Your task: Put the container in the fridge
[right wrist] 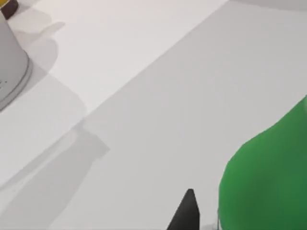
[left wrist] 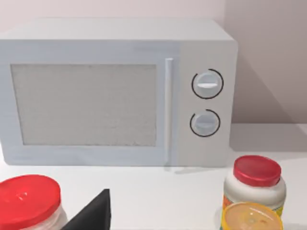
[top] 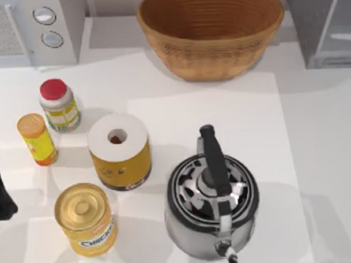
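Note:
The fridge, dark grey with a paler slanted front panel, stands at the table's back right corner. Several containers stand on the left half of the table: a red-capped white jar, an orange bottle, a yellow canister with a white lid and a gold tin. Which one is the task's container I cannot tell. My left gripper sits at the left edge, beside the orange bottle. My right gripper hovers low over bare table next to a green object.
A light grey microwave with two dials stands at the back left. A wicker basket sits at the back centre. A steel kettle stands front centre. Another red-lidded jar is close to the left gripper.

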Controlling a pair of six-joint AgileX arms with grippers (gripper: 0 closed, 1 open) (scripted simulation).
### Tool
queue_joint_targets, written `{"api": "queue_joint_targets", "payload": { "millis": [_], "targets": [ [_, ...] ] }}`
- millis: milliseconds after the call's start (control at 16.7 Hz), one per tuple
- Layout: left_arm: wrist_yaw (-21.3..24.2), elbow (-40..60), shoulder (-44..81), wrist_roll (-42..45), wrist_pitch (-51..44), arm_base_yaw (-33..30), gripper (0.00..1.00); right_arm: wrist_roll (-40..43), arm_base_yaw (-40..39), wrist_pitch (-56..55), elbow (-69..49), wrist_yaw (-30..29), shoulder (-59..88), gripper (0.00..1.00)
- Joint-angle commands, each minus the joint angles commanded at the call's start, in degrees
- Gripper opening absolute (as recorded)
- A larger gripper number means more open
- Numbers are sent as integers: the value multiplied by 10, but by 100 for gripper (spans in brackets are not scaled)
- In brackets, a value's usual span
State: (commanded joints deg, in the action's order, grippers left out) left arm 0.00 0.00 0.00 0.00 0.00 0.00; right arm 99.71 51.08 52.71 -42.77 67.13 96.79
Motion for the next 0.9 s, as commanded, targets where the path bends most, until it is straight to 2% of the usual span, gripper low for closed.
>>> {"api": "queue_joint_targets", "payload": {
  "millis": [180, 360, 600, 900],
  "targets": [
    [0, 0, 0, 0, 0, 0, 100, -103, -70, -43, 10, -86, -108, 1],
    [0, 0, 0, 0, 0, 0, 100, -236, -160, -110, 30, -195, -265, 1],
    [0, 0, 0, 0, 0, 0, 100, -471, -289, -217, 97, -356, -508, 1],
    [0, 0, 0, 0, 0, 0, 100, -759, -429, -360, 248, -539, -770, 1]
  ]
}}
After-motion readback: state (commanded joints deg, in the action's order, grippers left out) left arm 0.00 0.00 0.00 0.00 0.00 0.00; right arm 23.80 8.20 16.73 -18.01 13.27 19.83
